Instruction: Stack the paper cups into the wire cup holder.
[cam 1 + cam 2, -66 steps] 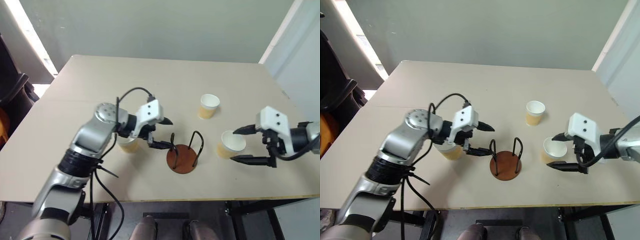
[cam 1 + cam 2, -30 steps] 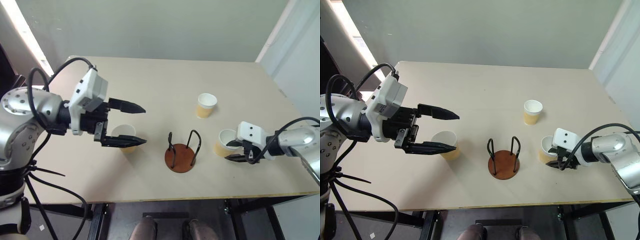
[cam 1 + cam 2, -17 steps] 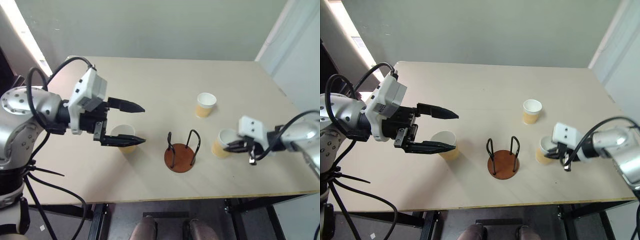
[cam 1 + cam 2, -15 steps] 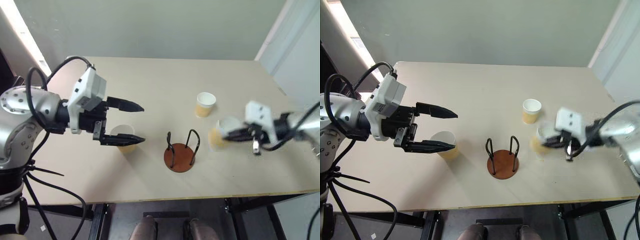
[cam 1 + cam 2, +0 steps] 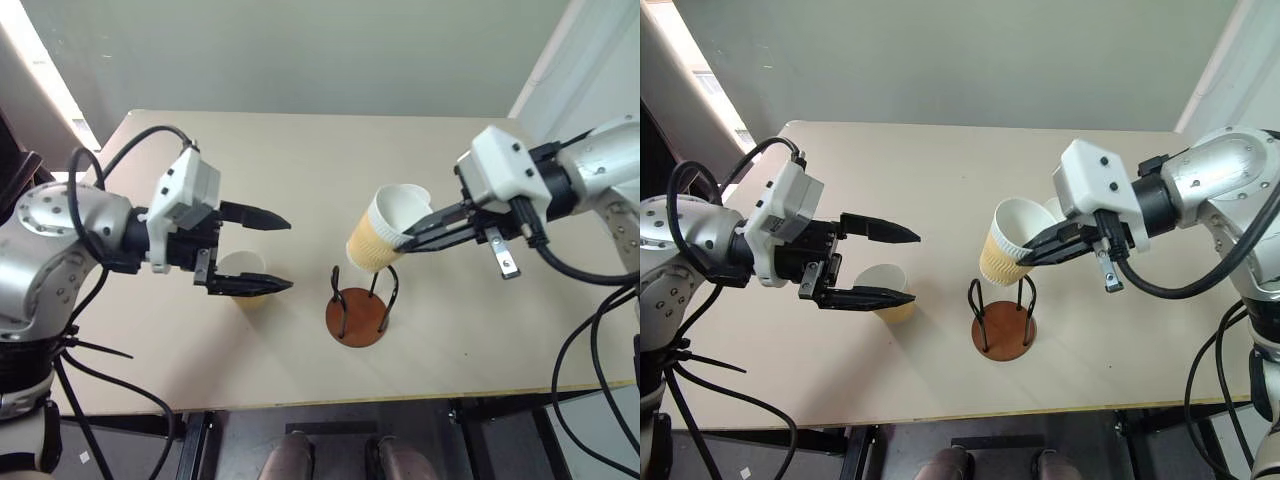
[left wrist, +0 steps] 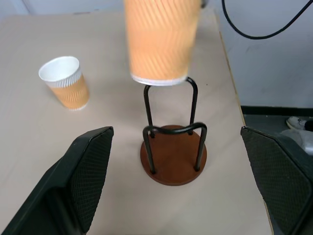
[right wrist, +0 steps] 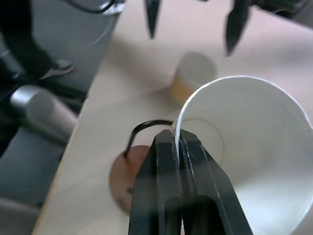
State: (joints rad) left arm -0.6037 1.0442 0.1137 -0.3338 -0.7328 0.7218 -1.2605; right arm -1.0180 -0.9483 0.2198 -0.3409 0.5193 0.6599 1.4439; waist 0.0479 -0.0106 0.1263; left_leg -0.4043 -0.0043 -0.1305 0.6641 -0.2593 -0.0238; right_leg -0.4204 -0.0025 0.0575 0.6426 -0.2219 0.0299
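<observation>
Pale surface (image 5: 300, 150), grey wall behind. Right gripper (image 5: 1025, 256), jaws pinched on a paper cup (image 5: 1006, 243) rim, carries it mid-frame above the wire cup holder (image 5: 1004, 322), presumably for lowering. Left gripper (image 5: 902, 266) gapes wide over another cup (image 5: 887, 287).

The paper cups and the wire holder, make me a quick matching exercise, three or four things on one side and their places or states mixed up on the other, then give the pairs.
Things:
1. lifted cup
2. cup by the left gripper
3. wire cup holder
4. left gripper

States:
A. open, holding nothing
B. pinched at the rim by the right gripper, tilted in the air
C. standing on the table with no cup in it
D. upright on the table, not gripped

Pairs: 1-B, 2-D, 3-C, 4-A
</observation>
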